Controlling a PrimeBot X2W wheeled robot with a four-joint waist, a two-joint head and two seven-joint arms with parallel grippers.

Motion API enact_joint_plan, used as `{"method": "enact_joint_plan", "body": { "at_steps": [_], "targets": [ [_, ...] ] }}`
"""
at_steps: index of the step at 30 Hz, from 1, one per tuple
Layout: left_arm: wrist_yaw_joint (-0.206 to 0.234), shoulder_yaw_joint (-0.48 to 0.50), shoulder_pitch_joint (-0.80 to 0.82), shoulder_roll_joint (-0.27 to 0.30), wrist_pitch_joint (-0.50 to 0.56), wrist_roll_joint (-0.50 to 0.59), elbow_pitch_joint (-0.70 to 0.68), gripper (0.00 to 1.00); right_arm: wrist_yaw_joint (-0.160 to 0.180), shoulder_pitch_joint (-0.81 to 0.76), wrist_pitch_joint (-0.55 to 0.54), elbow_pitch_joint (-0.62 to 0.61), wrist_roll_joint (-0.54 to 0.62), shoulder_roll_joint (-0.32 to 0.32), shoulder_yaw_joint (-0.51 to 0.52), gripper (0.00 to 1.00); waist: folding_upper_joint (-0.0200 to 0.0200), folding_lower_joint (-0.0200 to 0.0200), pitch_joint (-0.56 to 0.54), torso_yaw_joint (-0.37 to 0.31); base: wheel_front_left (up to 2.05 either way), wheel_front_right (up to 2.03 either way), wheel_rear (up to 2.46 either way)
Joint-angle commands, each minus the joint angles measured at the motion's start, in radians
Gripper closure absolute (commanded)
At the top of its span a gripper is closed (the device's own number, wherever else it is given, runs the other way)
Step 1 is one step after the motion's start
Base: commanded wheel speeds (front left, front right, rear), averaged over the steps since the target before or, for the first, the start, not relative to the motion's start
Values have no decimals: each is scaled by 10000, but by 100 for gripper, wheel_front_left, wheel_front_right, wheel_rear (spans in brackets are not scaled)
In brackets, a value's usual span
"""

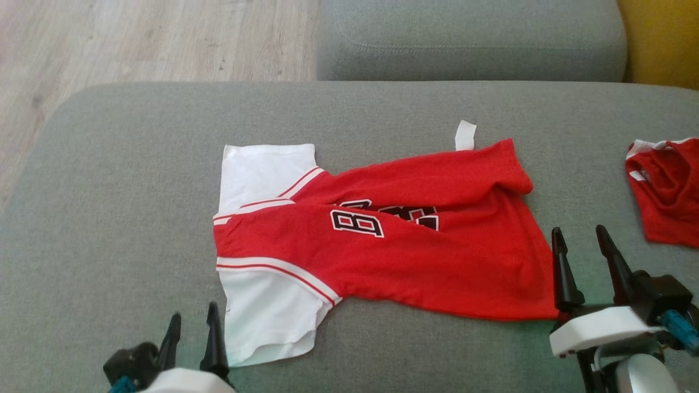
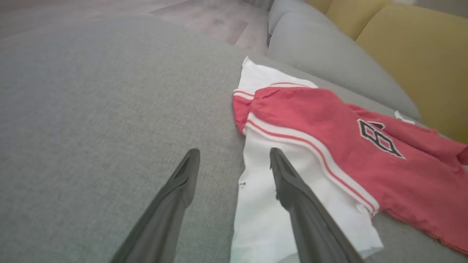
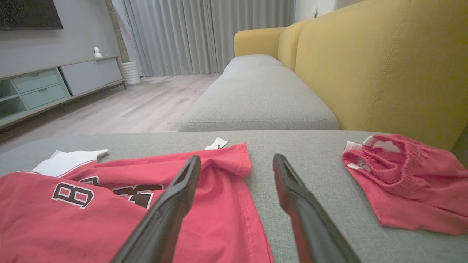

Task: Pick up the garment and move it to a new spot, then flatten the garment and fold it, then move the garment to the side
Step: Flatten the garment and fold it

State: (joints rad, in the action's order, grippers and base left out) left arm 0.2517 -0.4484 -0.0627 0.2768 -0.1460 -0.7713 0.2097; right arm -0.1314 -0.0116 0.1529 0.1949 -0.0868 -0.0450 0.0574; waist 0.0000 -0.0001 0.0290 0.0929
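Note:
The garment (image 1: 415,256) is a red jersey with white sleeves and black lettering, lying folded lengthwise on the grey sofa seat (image 1: 120,180). My left gripper (image 1: 192,322) stands open at the lower left, its fingers just beside the near white sleeve (image 1: 267,322), holding nothing. The left wrist view shows that gripper (image 2: 234,157) open over the sleeve's edge, one finger above the white sleeve (image 2: 263,215). My right gripper (image 1: 579,234) is open at the garment's right hem. In the right wrist view the gripper (image 3: 237,164) straddles the hem of the garment (image 3: 219,215), empty.
A second red piece of clothing (image 1: 669,191) with an elastic waist lies crumpled on the seat at the far right. Another grey cushion (image 1: 469,38) lies beyond, yellow sofa back (image 3: 384,65) to the right, wooden floor (image 1: 136,38) at the far left.

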Motion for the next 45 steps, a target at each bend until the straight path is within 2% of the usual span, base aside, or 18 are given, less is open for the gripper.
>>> {"method": "enact_joint_plan", "body": {
  "at_steps": [1, 12, 26, 35, 45],
  "targets": [
    [-122, 389, 651, 192, -204, 155, -452, 0, 7, 249, 138, -348, -37, -53, -225, 0, 0, 1, -100, -33, 0, 0, 0],
    [-470, -92, 1100, -66, -567, 543, -437, 0, 7, 26, 90, -359, -123, -53, -463, 0, 0, 1, -444, -89, 0, 0, 0],
    [-381, -340, 1140, -96, -624, 759, -390, 0, 7, -59, -120, -324, -94, -53, -617, 0, 0, 1, -395, -77, 0, 0, 0],
    [368, -258, 498, -230, 662, 60, 775, 0, 7, -282, -439, 14, 120, -53, -325, 0, 0, 1, -271, -215, 0, 0, 0],
    [76, -457, 714, -596, 1145, -339, 1639, 0, 7, -253, -591, 348, 202, -53, -308, 0, 0, 1, -11, -424, 0, 0, 0]
  ]
}}
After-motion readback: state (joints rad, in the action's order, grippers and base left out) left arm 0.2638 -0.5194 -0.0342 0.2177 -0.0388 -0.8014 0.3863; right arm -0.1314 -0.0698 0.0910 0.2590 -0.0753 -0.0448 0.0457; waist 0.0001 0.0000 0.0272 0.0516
